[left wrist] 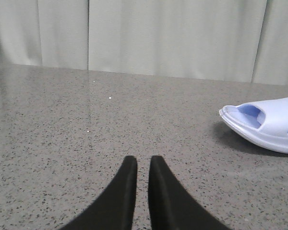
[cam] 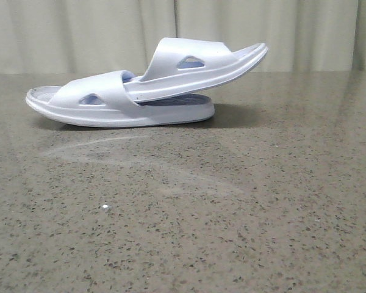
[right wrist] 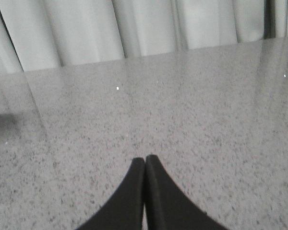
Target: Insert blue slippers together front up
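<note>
The two blue slippers sit joined at the far middle of the table in the front view. One slipper (cam: 79, 104) lies flat, sole down. The other slipper (cam: 201, 64) is pushed under the first one's strap and tilts up to the right. One end of the flat slipper also shows in the left wrist view (left wrist: 271, 125), off to the side of my left gripper (left wrist: 143, 160) and apart from it. The left fingers stand a narrow slit apart, empty. My right gripper (right wrist: 145, 159) is shut and empty over bare table. Neither gripper shows in the front view.
The speckled grey stone table (cam: 183, 213) stretches from the slippers to the near edge. A pale curtain (cam: 79, 30) hangs behind the table's far edge.
</note>
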{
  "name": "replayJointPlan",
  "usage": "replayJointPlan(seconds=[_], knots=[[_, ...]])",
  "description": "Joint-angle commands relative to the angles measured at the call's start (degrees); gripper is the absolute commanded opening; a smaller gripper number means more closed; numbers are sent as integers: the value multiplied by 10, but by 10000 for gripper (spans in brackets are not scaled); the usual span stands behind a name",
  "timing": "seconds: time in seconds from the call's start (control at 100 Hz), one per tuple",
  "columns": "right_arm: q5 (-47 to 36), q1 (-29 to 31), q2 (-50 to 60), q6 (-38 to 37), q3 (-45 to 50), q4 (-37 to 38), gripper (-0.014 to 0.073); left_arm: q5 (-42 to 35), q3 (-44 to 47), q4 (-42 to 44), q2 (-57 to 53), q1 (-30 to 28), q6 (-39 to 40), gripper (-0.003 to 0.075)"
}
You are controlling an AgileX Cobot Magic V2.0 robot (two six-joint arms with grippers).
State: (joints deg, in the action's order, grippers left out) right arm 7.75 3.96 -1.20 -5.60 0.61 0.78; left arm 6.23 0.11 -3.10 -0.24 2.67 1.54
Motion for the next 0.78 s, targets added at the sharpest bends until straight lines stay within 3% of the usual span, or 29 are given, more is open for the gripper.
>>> replayJointPlan(seconds=[0.0, 0.31, 0.77], knots=[[9, 1, 21, 0, 12, 0, -78, -40, 5, -1, -16, 6, 2, 15], [-49, 1, 28, 0, 12, 24, -78, -40, 5, -1, -16, 6, 2, 15], [-49, 1, 28, 0, 12, 24, -78, -40, 5, -1, -16, 6, 2, 15]])
